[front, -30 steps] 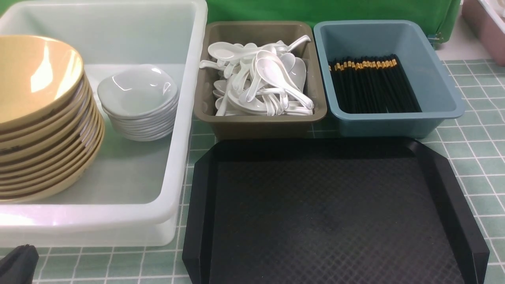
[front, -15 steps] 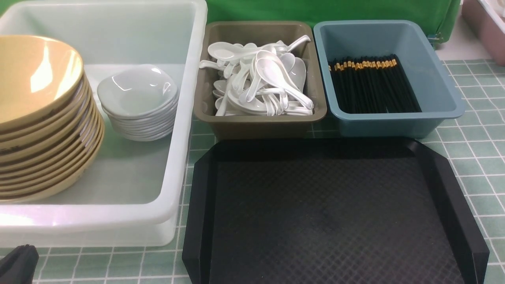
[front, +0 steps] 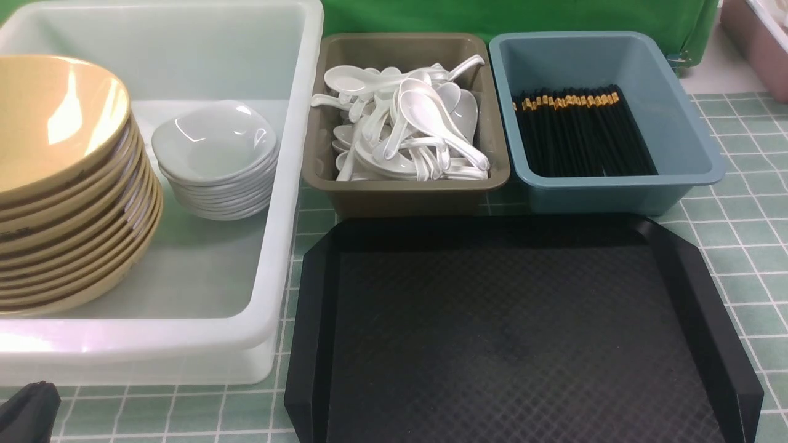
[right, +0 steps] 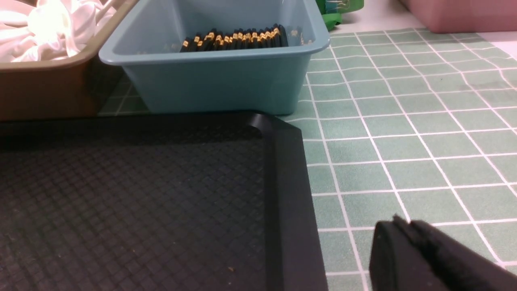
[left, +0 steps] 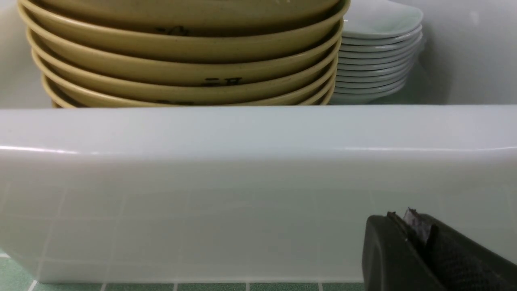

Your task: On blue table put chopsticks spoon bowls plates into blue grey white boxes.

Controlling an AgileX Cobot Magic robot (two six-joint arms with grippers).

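Bowls (front: 58, 178), tan-yellow, sat stacked at the left edge of the front frame inside the white tub (front: 271, 246), with the stack of white plates (front: 215, 163) just beside them toward the frame's centre. Grey-brown box (front: 406, 191) at upper centre held a loose heap of white spoons (front: 409, 126). Blue box (front: 615, 191) at upper right held the black chopsticks (front: 582, 132), laid side by side with gold bands toward the top of the frame. Black tray (front: 511, 332) filled lower centre and lower right, lying on the blue table (front: 745, 234) just in front of both small boxes.

Left gripper (left: 412, 234) appeared at lower right of the left wrist frame, fingers pressed together with nothing between them, close to the tub's outer wall; in the front frame only a dark tip showed at the lower left corner. Right gripper (right: 404, 232) appeared at lower right of the right wrist frame over bare tiles, beside the tray's rim; its fingers were together with nothing between them.
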